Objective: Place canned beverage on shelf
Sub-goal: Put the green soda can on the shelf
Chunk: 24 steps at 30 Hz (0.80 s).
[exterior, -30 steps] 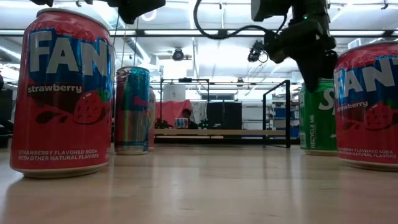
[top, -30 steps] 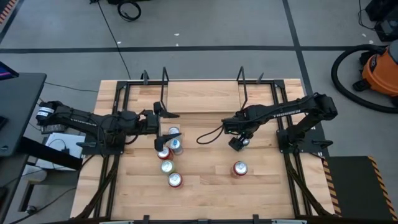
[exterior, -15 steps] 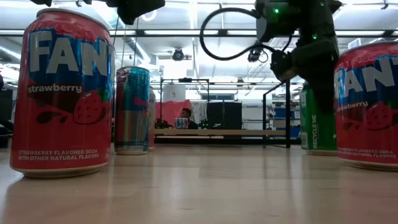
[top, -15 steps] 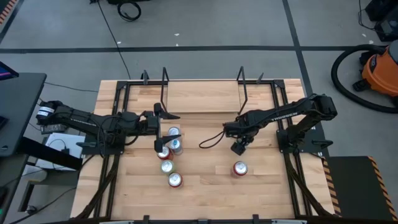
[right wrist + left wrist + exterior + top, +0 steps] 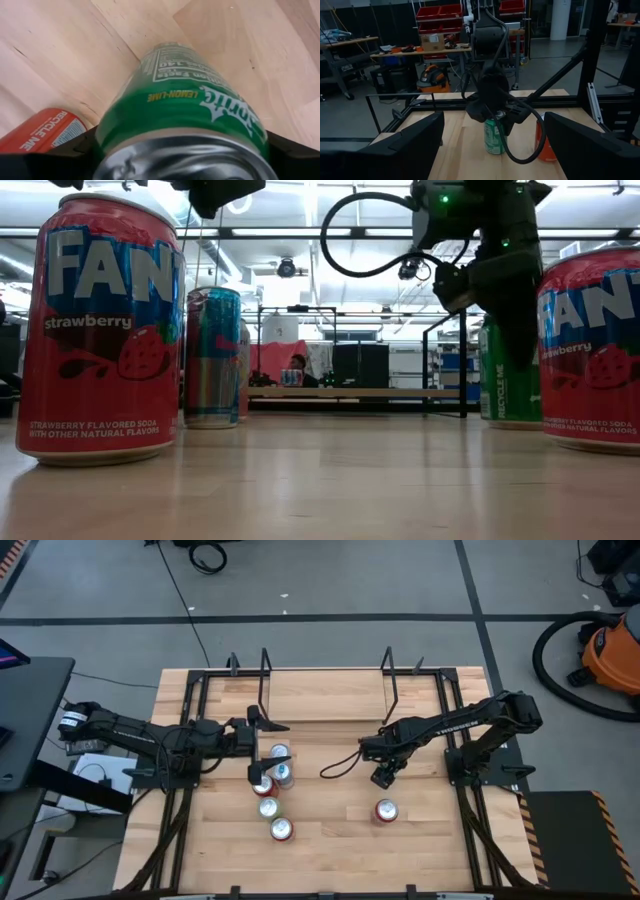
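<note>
A green Sprite can [image 5: 180,100] stands upright on the table right of centre, with my right gripper [image 5: 383,778] shut on it from above and hiding it in the high view. The low view shows the can [image 5: 505,385] under the dark fingers. The shelf [image 5: 325,695], a light-wood plank between black rod uprights, lies at the table's far side. My left gripper [image 5: 260,746] hovers open and level above a cluster of cans at the left, holding nothing. My right gripper pinches the green can's upper side wall [image 5: 107,135], just below the top rim, between its two fingers [image 5: 82,150]. The fingers come from above, pointing down. The can stands upright with its base on the table.
Several cans [image 5: 272,790] stand in a cluster left of centre, below my left gripper. A red Fanta can [image 5: 386,810] stands just nearer than the green can. Black frame rails [image 5: 190,710] run along both table sides. Bare wood [image 5: 330,830] lies between the can groups.
My right gripper has sunk straight down over the green can, and its fingers now lie against the can's sides. The can has stayed on the table.
</note>
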Available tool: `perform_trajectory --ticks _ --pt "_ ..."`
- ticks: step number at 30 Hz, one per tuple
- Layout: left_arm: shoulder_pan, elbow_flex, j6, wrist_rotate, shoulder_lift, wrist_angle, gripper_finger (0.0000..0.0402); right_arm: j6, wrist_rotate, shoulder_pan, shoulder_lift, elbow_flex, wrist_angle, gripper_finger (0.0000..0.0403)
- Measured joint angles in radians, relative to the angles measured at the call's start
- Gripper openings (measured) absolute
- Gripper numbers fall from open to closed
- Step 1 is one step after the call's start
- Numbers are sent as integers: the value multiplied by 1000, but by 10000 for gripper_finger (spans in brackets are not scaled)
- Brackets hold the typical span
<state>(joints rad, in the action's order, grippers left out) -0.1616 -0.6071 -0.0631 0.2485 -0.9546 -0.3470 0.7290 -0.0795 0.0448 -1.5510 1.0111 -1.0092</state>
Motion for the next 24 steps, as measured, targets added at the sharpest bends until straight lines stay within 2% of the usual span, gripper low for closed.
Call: perform_trajectory --ticks 13,24 --pt "0 0 0 0 0 1 354 23 12 -8 0 5 2 321" --pt "0 0 0 0 0 2 354 -25 30 -64 -1 105 -1 321"
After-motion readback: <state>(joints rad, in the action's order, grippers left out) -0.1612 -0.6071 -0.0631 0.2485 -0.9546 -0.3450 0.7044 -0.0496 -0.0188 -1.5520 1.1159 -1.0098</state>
